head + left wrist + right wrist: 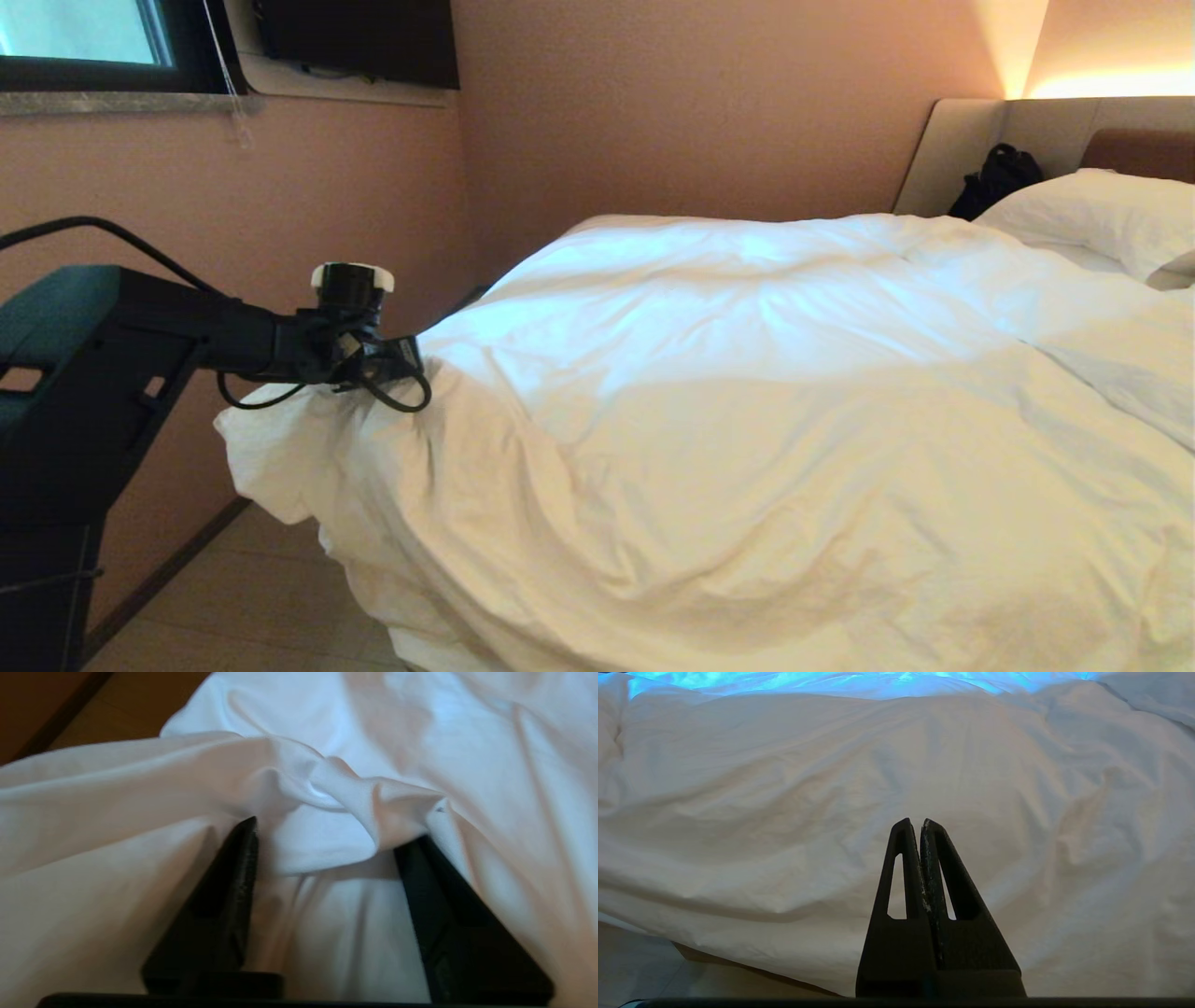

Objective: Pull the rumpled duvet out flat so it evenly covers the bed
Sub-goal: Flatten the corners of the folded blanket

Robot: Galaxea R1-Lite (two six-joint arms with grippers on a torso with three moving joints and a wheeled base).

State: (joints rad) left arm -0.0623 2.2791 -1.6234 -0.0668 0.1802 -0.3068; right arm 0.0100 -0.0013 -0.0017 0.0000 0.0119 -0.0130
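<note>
The puffy white duvet (747, 392) lies creased over the bed (962, 149), its near-left corner hanging off the edge toward the floor. My left gripper (416, 360) is at that corner's raised fold. In the left wrist view the left gripper (334, 829) stands open, its black fingers (224, 896) wide apart with a bunched ridge of duvet (327, 798) lying loose between and just beyond them. My right gripper (920, 822) is shut on nothing and hangs above the duvet (831, 788) near the bed's side edge; it is outside the head view.
A white pillow (1092, 219) and a black bag (997, 179) sit at the headboard on the far right. A pink wall (308, 215) with a window runs close along the bed's left side. A narrow strip of wooden floor (252, 597) lies between them.
</note>
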